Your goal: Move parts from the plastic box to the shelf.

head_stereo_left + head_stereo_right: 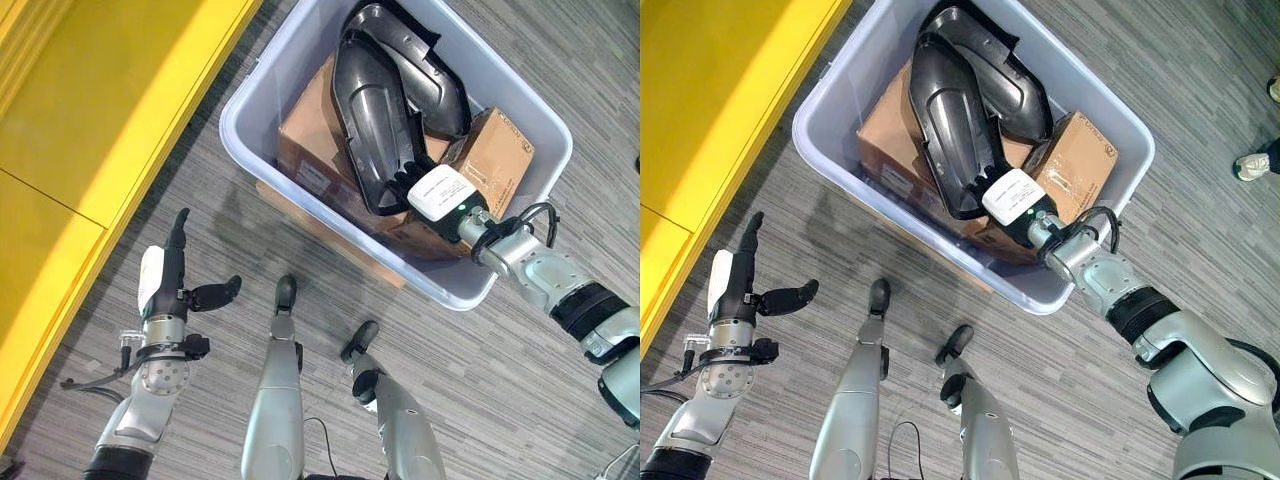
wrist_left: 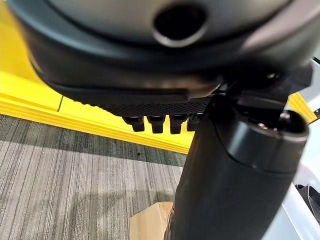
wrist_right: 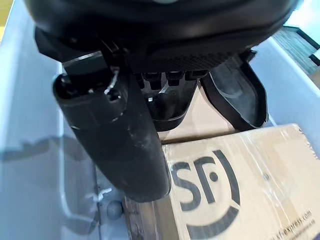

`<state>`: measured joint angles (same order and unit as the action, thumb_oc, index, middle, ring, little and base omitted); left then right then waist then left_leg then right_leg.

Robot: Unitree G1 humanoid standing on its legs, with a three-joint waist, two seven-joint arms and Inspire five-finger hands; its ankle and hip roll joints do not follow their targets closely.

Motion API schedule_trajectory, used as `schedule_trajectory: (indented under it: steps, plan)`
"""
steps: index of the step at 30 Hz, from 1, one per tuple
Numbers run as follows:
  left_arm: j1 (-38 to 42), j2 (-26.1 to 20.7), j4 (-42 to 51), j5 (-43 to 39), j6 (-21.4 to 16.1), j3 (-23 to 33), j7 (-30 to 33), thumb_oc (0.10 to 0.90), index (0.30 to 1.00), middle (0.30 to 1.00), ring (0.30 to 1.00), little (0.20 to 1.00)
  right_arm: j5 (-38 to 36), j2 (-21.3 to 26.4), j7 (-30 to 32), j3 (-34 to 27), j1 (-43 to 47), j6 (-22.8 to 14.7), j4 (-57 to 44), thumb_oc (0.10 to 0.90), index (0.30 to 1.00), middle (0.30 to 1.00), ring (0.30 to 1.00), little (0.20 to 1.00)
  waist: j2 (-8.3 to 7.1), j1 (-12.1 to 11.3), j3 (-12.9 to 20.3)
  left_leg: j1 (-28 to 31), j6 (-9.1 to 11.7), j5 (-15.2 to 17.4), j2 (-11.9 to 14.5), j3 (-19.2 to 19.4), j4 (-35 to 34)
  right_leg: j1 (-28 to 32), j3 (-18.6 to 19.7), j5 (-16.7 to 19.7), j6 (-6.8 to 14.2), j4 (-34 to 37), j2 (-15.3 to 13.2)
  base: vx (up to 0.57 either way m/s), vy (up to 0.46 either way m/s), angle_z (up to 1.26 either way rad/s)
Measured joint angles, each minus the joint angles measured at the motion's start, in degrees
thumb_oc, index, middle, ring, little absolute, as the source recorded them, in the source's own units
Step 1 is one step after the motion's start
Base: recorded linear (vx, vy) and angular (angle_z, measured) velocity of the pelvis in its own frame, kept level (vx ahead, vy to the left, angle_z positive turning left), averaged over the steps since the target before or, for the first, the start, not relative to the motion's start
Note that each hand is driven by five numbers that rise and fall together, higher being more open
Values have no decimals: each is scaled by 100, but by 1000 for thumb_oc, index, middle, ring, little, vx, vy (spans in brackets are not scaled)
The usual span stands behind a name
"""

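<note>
Standing by the robot, going from the biggest thing down:

Floor: grey striped carpet (image 1: 520, 380) runs under everything.

Shelf: a broad yellow shelf surface (image 1: 110, 110) lies along the robot's left side, only a narrow gap from the box.

Plastic box: a pale grey-blue plastic box (image 1: 250, 100) sits on the carpet ahead and to the robot's right, resting on a flat piece of cardboard (image 1: 330, 235) that pokes out beneath its near edge.

Cartons: a large brown carton (image 1: 310, 130) lies in the bottom of the box; a smaller brown carton (image 1: 500, 150) sits at the right end, wrapped in clear film.

Parts: two long black moulded parts lie on the cartons. The nearer part (image 1: 370, 110) runs lengthwise down toward the robot; the farther part (image 1: 420, 70) lies partly beneath it, against the far wall.

Right hand: the right hand (image 1: 1012, 196) reaches over the box's near rim and meets the lower end of the nearer part. Its fingers (image 3: 167, 80) lie at that part's edge with the thumb (image 3: 120, 135) alongside, but I cannot tell whether they have closed on it.

Left hand: the left hand (image 1: 170, 270) hangs above the carpet near the shelf, fingers straight, thumb spread out, holding nothing.

Person: a shoe (image 1: 1252, 163) shows at the far right.
</note>
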<state>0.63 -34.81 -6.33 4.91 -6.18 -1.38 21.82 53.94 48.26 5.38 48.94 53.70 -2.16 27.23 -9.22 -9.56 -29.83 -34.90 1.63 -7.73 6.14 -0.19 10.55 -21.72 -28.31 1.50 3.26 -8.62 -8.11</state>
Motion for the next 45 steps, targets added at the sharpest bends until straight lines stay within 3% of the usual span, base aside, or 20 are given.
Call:
schedule_trajectory:
  steps: [6, 12, 16, 18, 21, 26, 30, 45]
  plan:
    - [-37, 5, 2, -1, 2, 46, -7, 900, 1000, 1000, 1000, 1000, -7, 207, -24, -49, -157, 5, 8, 900, 1000, 1000, 1000, 1000, 0, 14, 0, 19, -2, -2, 4, 14, 0, 0, 32, 2, -2, -10, -1, -1, -1, -1]
    - [-44, 5, 1, -3, 4, 101, -7, 900, 1000, 1000, 1000, 1000, -208, 91, -53, -335, -222, 34, 43, 900, 1000, 1000, 1000, 1000, 0, 11, 0, 102, -2, -2, 38, 129, -8, 1, 131, 8, -11, -46, 0, -10, 0, -8]
    - [-8, 11, 0, -4, 4, 101, -4, 900, 1000, 1000, 1000, 1000, -618, -163, 135, -977, -265, 261, 40, 900, 1000, 1000, 1000, 1000, 1, 28, 0, 113, 2, -6, 57, 150, -1, 3, 137, 16, -23, -61, 11, -3, 2, -2]
    - [-15, 14, -5, -10, 4, 103, 4, 900, 1000, 1000, 1000, 1000, -889, -475, 330, -1598, -451, 407, 47, 900, 1000, 1000, 1000, 1000, 2, 20, -1, 122, 2, -6, 57, 152, -1, 9, 143, 14, -25, -67, 10, 0, 0, 0]
    - [-18, 18, -28, -15, 3, 103, 9, 900, 1000, 1000, 1000, 1000, -1263, -977, 716, -2055, -793, 621, 70, 900, 1000, 1000, 1000, 1000, 2, 17, -1, 133, 2, -7, 58, 146, -2, 12, 146, 13, -25, -78, 6, 0, 0, 0]
    - [-49, 24, -29, -14, 4, 141, 15, 900, 1000, 1000, 1000, 1000, -1376, -1224, 742, -2060, -1316, 677, 6, 900, 1000, 1000, 1000, 1000, 5, 21, -2, 130, 18, 5, 58, 146, -27, 4, 145, 12, -27, -78, 6, 0, 0, 0]
    - [-171, 72, -27, -12, 98, 188, 20, 900, 1000, 1000, 1000, 1000, -1470, -1204, 764, -2378, -1558, 648, -1115, 900, 1000, 1000, 1000, 1000, 5, 78, -3, 133, 10, 2, 62, 155, -27, 4, 145, 1, -40, -77, 11, 0, 0, 0]
    - [-179, 238, -28, -7, 132, 207, 21, 900, 1000, 1000, 1000, 1000, -1469, -1009, 690, -2372, -1498, 477, -1342, 900, 1000, 1000, 1000, 1000, 4, 106, -2, 136, 7, 0, 72, 151, 10, 5, 147, 0, -42, -124, 10, 0, 0, 0]
